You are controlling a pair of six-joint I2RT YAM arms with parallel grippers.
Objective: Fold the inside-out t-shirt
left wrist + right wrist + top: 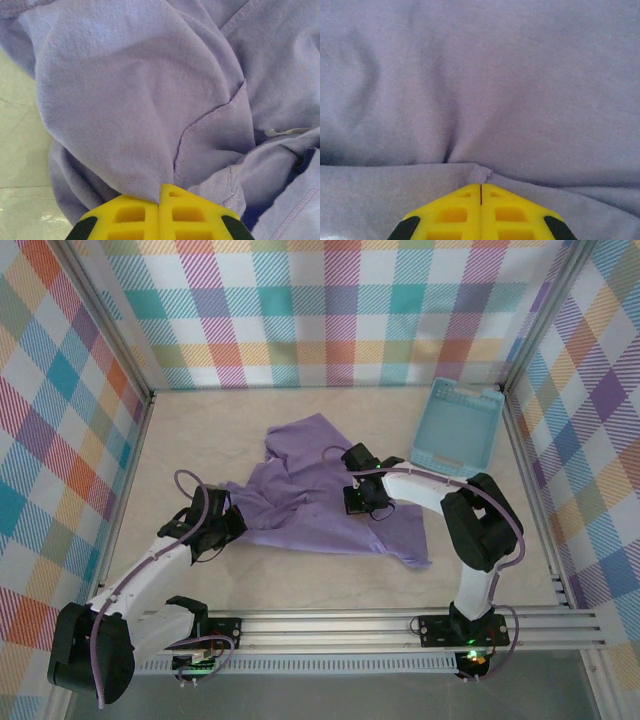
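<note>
Now your left gripper (159,191) and right gripper (480,187) each have jaws pressed together, pinching the t-shirt (300,512) bunched just ahead of them; its white tag (285,132) is too blurred to read.

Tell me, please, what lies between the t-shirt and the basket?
Bare table lies between the t-shirt and the basket; nothing else sits on that stretch, as the top view shows.

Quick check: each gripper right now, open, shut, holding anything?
Left gripper: closed, pinching the t-shirt.
Right gripper: closed, pinching a small fold of the t-shirt.
</note>
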